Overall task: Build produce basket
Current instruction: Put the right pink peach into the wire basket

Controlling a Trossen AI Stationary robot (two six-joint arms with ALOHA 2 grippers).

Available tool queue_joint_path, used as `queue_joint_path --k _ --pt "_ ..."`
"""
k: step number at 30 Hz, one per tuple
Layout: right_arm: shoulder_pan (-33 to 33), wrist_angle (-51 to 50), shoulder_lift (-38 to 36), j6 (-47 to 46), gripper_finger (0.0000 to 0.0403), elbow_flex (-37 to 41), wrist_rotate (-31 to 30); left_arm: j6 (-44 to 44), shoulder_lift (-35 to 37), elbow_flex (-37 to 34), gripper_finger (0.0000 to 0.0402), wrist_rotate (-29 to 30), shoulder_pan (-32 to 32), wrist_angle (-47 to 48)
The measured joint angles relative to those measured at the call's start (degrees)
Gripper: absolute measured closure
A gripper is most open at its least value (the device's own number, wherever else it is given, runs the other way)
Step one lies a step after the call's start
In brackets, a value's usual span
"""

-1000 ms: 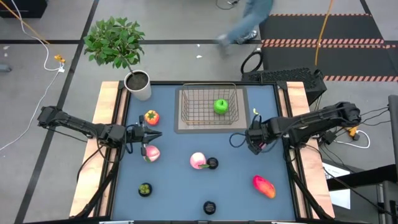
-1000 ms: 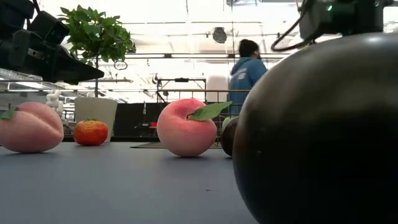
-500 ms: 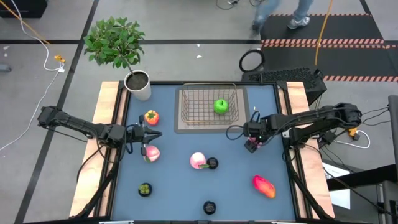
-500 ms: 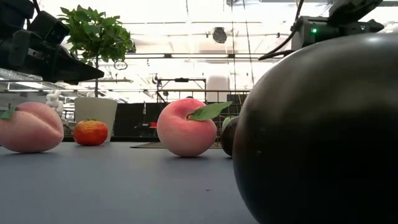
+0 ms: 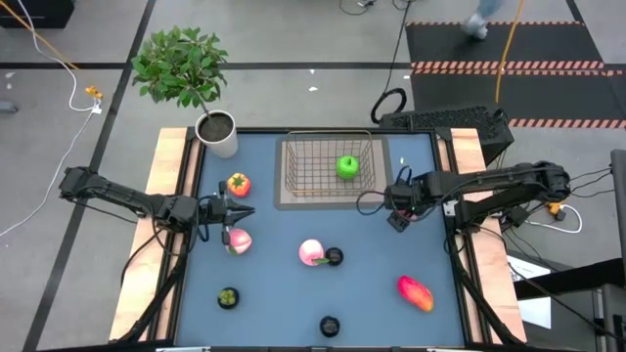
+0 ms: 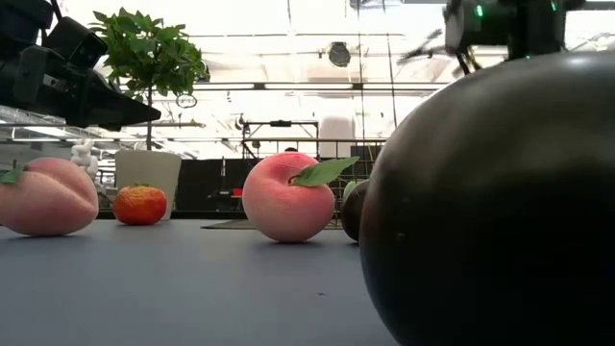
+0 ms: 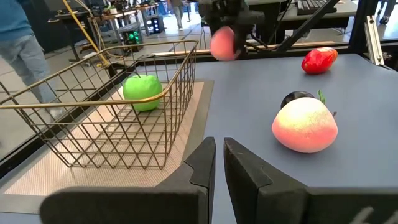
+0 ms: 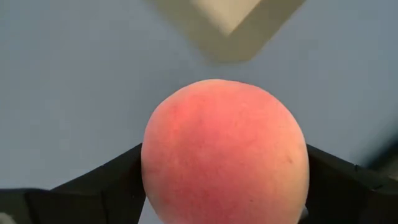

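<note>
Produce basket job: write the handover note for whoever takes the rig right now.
Right gripper: closed around a pink peach, held above the table just right of the basket.
Left gripper: shut, empty, waiting at the left above another peach.
Done: green apple is in the basket.
Left: drop the held peach in, then the left peach, the middle peach with the dark ball beside it, the orange-red fruit, the red-orange oval and two dark round ones.

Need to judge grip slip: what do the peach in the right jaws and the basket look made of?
Peach: apparently matte moulded plastic or foam; even pink skin, no shine. Basket: thin metal wire mesh, bare grey-gold; light glints along the open grid.
</note>
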State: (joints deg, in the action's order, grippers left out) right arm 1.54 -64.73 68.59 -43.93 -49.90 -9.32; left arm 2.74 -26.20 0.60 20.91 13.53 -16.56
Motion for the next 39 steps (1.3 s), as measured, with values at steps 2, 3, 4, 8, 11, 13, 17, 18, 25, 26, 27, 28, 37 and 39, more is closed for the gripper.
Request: queue_joint_path --k 2,3,4,8,11,13,17,18,25,26,27,28,37,39 --pt "0.06 -4.51 -0.02 0.34 0.0069 -4.83 -5.47 0.00 0.00 0.00 0.0364 0.00 0.01 0.01" --pt "0.20 -6.62 -0.02 0.49 0.0069 -7.46 -8.66 0.00 0.00 0.00 0.0364 0.00 -0.01 0.00" --pt "0.43 -8.14 -0.02 0.85 0.0069 -10.03 -12.02 0.00 0.00 0.00 0.0364 0.00 -0.01 0.00" --pt "2.05 -8.18 -0.04 4.17 0.0068 -18.81 -25.14 0.00 0.00 0.00 0.0364 0.00 0.01 0.00" --pt "4.24 0.75 -0.12 11.38 0.0067 -22.16 -29.77 0.00 0.00 0.00 0.0364 0.00 -0.01 0.00" --pt "6.29 11.46 -0.09 18.06 0.0067 -22.09 -27.14 0.00 0.00 0.00 0.0364 -0.01 -0.01 0.01" --pt "10.46 31.57 2.44 25.82 0.0066 -19.94 -14.88 0.00 0.00 0.00 0.0364 -0.01 -0.01 0.00" --pt "11.29 35.10 3.79 26.69 0.0065 -19.24 -12.65 0.00 0.00 0.00 0.0364 0.00 0.01 0.02" --pt "15.15 46.18 16.91 34.58 0.0065 -16.53 -6.06 0.00 0.00 0.00 0.0364 -0.01 -0.01 0.02" --pt "15.24 46.84 18.65 36.29 0.0065 -16.51 -4.74 0.00 0.00 0.00 0.0364 0.00 0.01 0.02" --pt "15.28 47.50 20.11 38.00 0.0065 -16.45 -3.57 0.00 0.00 0.00 0.0364 -0.01 0.01 0.02" --pt "15.28 48.43 21.30 39.49 0.0065 -16.45 -2.47 0.00 0.00 0.00 0.0364 -0.02 0.00 0.00" --pt "15.94 57.82 26.86 41.21 0.0064 -16.52 -2.42 0.00 0.00 0.01 0.0364 0.00 0.00 0.02" --pt "16.13 58.39 28.13 41.26 0.0064 -16.53 -2.38 0.00 0.00 0.00 0.0364 -0.01 0.00 0.01"
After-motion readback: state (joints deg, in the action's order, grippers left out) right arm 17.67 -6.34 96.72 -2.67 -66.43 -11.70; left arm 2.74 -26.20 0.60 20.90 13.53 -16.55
